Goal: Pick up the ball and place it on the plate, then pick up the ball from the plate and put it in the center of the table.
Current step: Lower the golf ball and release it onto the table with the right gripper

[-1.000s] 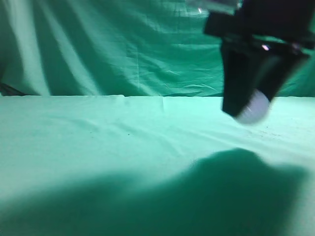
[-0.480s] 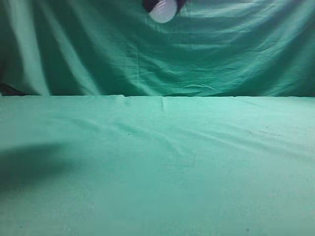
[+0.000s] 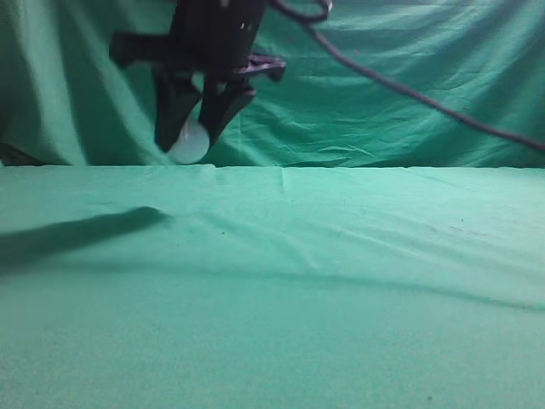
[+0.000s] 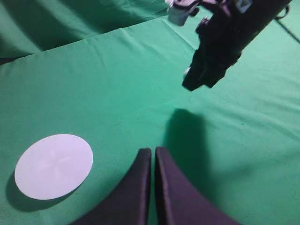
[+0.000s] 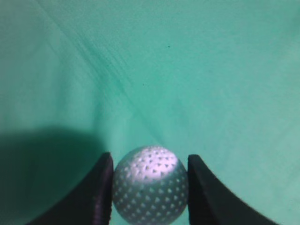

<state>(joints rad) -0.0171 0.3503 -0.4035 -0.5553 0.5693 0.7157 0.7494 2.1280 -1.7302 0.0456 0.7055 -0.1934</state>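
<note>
Stretching across all three views, the table is a wide flat surface under slightly wrinkled green cloth, and behind its far edge in the exterior view hangs a draped green backdrop with heavy folds. A long dark shadow lies on the cloth at the left of that view.

Next in size is the right gripper, a black assembly hanging above the table at the upper left of the exterior view, well across the middle from its own side, with a dark cable trailing off to the right. Its jaws are pinching the ball, which shows as a pale round shape between the two dark fingers, clear of the cloth. The right wrist view shows this most plainly: the white dimpled ball sits squeezed between the two black fingers, with bare green cloth beyond it.

The left gripper sits low at the near edge of its own wrist view, its jaws pressed together with nothing between them. To its left, a round white plate lies flat on the cloth. Farther off in that view the right gripper hangs over the table; only a faint pale spot at its tip, probably the ball, can be made out there.
</note>
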